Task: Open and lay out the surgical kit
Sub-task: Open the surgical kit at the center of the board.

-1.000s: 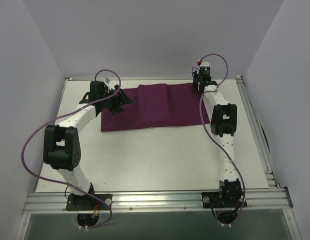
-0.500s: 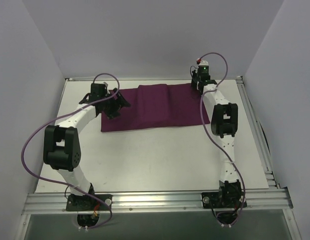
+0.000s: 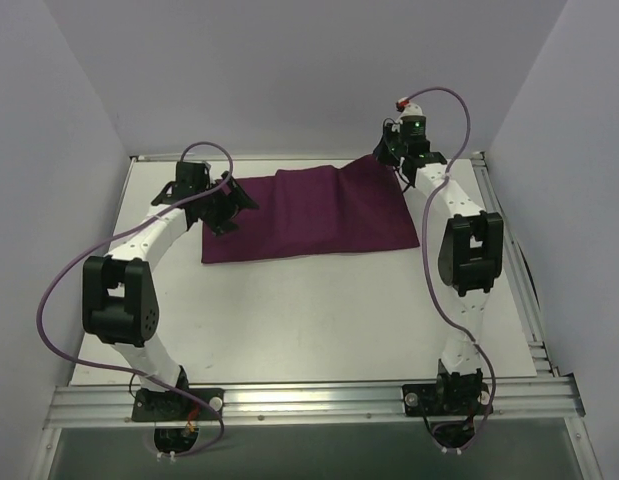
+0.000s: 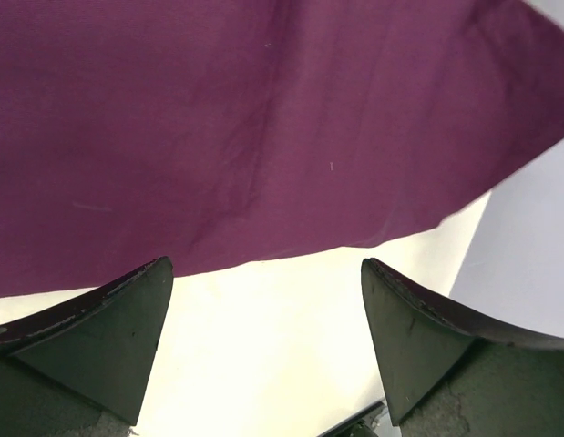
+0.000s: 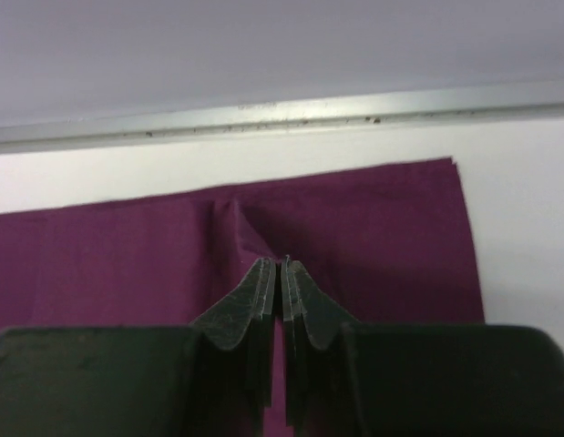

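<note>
Your cloth wrap (image 3: 309, 215) lies across the far half of the table (image 3: 319, 310). Its far right corner is now drawn up off the surface, where a second ago it lay down. Your right gripper (image 5: 282, 264) has risen at that corner, its fingers pressed together on a small ridge of the fabric. Your left gripper (image 4: 265, 266) hovers at the wrap's left edge, its fingers spread wide and touching nothing. You have one wrap and two grippers in view.
</note>
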Controlling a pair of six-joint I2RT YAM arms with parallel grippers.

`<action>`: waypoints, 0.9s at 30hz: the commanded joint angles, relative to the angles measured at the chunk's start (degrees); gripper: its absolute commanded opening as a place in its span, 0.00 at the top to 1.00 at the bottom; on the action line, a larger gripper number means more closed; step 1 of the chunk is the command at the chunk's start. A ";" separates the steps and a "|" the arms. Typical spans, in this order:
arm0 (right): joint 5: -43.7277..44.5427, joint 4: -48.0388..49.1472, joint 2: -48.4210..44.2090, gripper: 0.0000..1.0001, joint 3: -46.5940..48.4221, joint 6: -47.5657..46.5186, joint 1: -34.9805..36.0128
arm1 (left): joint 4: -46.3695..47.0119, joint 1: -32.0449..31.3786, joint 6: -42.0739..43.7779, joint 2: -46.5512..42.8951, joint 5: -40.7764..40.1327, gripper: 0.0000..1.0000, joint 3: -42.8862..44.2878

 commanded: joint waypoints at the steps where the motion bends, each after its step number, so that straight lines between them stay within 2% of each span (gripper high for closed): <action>1: -4.99 0.16 -6.56 1.00 -5.20 3.98 0.76 | 2.94 1.08 -1.62 -2.80 3.41 0.07 0.19; 7: -9.05 0.87 -15.26 0.98 -18.56 3.90 3.30 | 1.80 2.05 -2.15 -1.57 4.64 0.07 0.98; 13: -8.79 0.43 -24.67 1.00 -30.42 4.60 4.27 | 2.32 2.67 -3.20 -0.35 3.14 0.07 -0.50; 22: -6.32 -6.32 -36.62 1.00 -42.65 3.81 5.06 | 8.56 3.19 -7.77 2.91 3.05 0.11 -4.73; 27: -6.33 -10.38 -40.59 1.00 -50.46 4.07 5.68 | 9.01 3.28 -7.86 4.40 3.67 0.09 -3.68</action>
